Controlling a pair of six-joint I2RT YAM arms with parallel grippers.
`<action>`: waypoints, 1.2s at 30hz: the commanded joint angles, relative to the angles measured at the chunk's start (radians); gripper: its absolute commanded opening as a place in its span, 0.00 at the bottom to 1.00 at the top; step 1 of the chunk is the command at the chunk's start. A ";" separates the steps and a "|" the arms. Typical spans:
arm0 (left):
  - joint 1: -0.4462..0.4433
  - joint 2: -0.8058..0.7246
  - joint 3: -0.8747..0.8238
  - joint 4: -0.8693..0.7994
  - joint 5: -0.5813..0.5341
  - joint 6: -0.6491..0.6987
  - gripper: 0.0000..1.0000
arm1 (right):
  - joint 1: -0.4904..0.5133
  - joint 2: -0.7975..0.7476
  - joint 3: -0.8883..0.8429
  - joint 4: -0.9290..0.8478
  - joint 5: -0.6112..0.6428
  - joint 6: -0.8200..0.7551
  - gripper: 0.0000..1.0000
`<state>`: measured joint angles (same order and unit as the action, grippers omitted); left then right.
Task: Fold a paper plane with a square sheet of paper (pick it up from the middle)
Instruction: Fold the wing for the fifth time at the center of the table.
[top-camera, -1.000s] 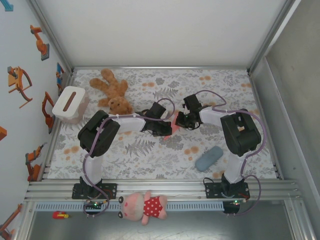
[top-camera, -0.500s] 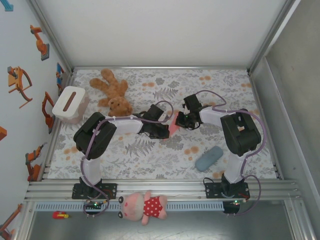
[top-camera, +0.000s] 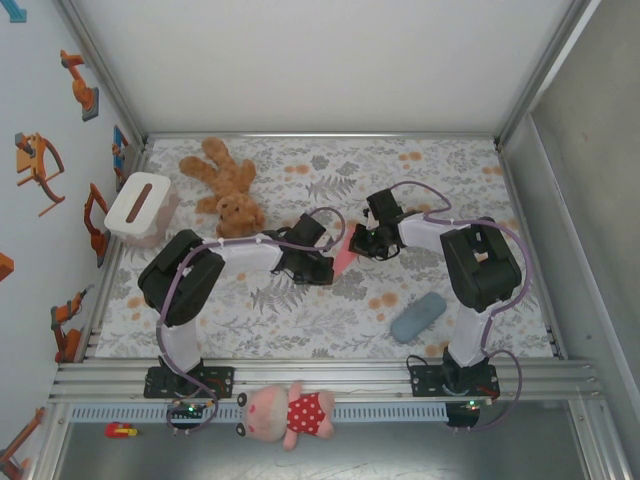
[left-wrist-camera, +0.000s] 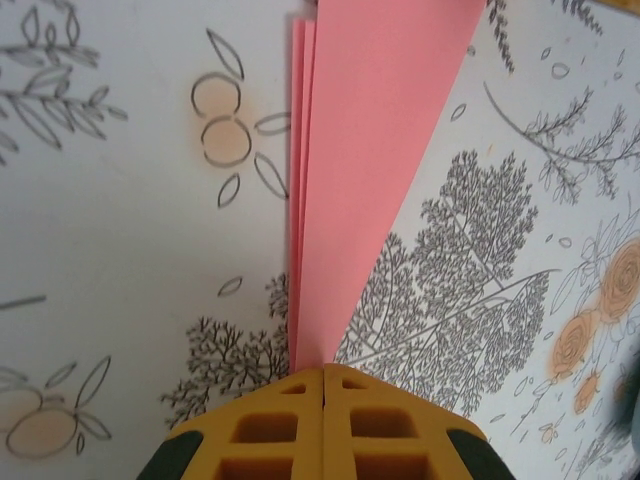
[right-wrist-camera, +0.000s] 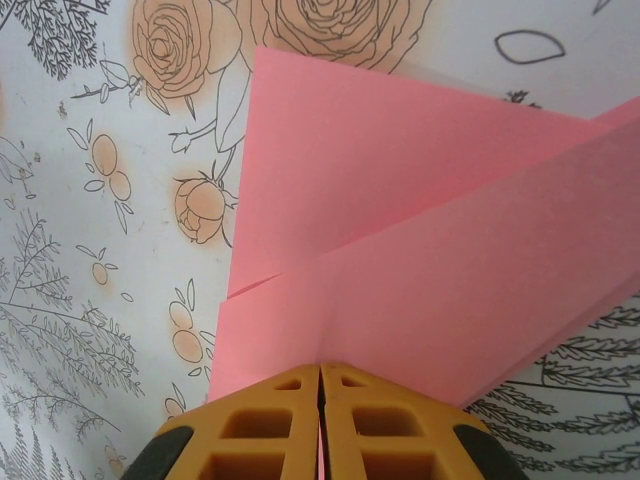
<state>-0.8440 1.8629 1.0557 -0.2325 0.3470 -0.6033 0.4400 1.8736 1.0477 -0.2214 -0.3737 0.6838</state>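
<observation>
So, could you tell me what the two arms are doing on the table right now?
The left claw and the right claw are both shut on the paper plane, pink paper already folded into a narrow layered dart, at the middle of the floral table. The teddy bear and grey-blue pouch lie aside.

Bright even light, soft shadows, wrist-cam edges blurry
</observation>
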 joint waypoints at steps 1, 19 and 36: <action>-0.022 -0.014 -0.050 -0.179 -0.009 0.015 0.00 | -0.009 0.065 -0.025 -0.091 0.107 0.002 0.09; -0.005 -0.187 -0.039 -0.034 -0.035 -0.039 0.02 | 0.002 0.002 -0.074 -0.031 0.006 0.045 0.09; 0.047 0.089 0.122 0.101 0.020 -0.126 0.00 | 0.005 -0.015 -0.059 0.011 -0.031 0.038 0.08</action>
<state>-0.8055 1.9236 1.1553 -0.1501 0.3397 -0.7029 0.4400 1.8553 1.0004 -0.1486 -0.4110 0.7353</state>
